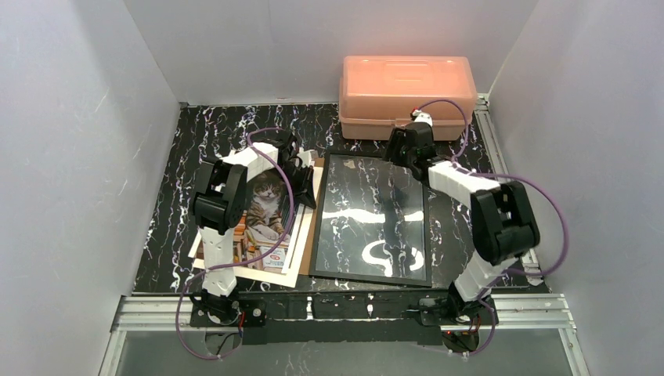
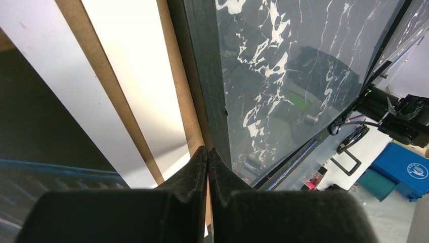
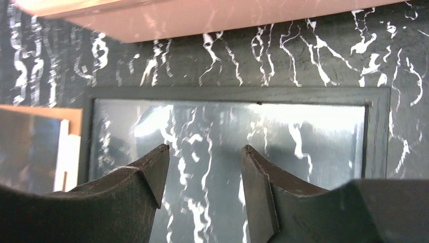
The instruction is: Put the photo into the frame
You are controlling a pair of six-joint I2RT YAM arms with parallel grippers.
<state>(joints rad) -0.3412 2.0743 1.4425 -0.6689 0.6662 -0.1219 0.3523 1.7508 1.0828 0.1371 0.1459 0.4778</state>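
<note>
Your left tool [image 2: 207, 152]: tips together at seam between photo [image 1: 268, 200] and frame [image 1: 370, 215], likely to nudge the print | right tool [image 3: 205, 152]: apart over frame's far rail, likely to steady it.

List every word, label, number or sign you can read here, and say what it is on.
No text is legible.
Photo: print on the pictured books, too small to read.
Blue box, left wrist view: white round emblem, too blurred to read.
Pink box: no label visible.
</note>
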